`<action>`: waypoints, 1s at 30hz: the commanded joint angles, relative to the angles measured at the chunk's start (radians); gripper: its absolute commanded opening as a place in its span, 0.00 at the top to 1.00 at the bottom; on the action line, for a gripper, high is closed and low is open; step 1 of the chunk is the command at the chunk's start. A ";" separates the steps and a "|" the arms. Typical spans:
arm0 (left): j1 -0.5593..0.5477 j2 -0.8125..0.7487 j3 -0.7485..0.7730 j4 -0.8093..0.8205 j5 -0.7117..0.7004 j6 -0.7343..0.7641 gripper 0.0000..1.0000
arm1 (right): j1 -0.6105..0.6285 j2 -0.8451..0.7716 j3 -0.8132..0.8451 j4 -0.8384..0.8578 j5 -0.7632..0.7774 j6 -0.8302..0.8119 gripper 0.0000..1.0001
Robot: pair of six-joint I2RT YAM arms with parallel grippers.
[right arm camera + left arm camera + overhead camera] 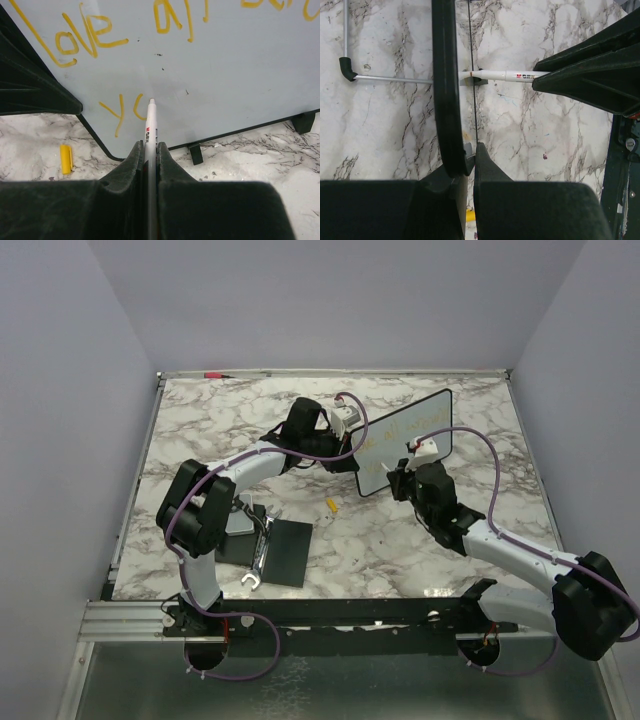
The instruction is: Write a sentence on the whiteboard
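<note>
The whiteboard (405,440) stands tilted at the table's middle back, with black feet (196,154) on the marble. The sentence (95,35) is yellow lettering: a top line starting "love all", and "yc" (122,111) below. My left gripper (345,425) is shut on the board's black frame (445,90) at its left edge, seen edge-on in the left wrist view, where the gripper (472,150) shows. My right gripper (149,145) is shut on a white marker (150,125). The marker's tip touches the board just right of "yc". The marker also shows in the left wrist view (505,76).
A yellow marker cap (331,505) lies on the marble in front of the board, also in the right wrist view (66,159). A flat black square pad (285,550) and a wrench (258,555) lie near the left arm's base. A red pen (213,374) lies at the back edge.
</note>
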 commanded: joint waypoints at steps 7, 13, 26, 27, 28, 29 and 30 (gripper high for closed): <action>-0.012 -0.008 0.013 -0.022 0.024 0.024 1.00 | 0.002 -0.005 0.008 0.063 -0.063 -0.020 0.99; -0.012 -0.005 0.013 -0.021 0.024 0.024 1.00 | 0.002 -0.011 0.001 0.061 -0.085 -0.032 0.99; -0.012 -0.005 0.013 -0.022 0.026 0.023 1.00 | 0.002 -0.082 -0.004 -0.034 0.036 -0.002 0.99; -0.012 -0.006 0.013 -0.022 0.025 0.023 1.00 | 0.002 -0.084 -0.006 -0.041 0.058 0.005 0.99; -0.012 -0.006 0.013 -0.021 0.025 0.023 1.00 | 0.002 -0.085 -0.008 -0.042 0.077 0.003 0.99; -0.012 -0.006 0.013 -0.021 0.026 0.024 1.00 | 0.002 -0.085 -0.009 -0.042 0.088 0.001 0.99; -0.012 -0.006 0.013 -0.021 0.026 0.023 1.00 | 0.001 -0.082 -0.010 -0.040 0.096 -0.001 0.99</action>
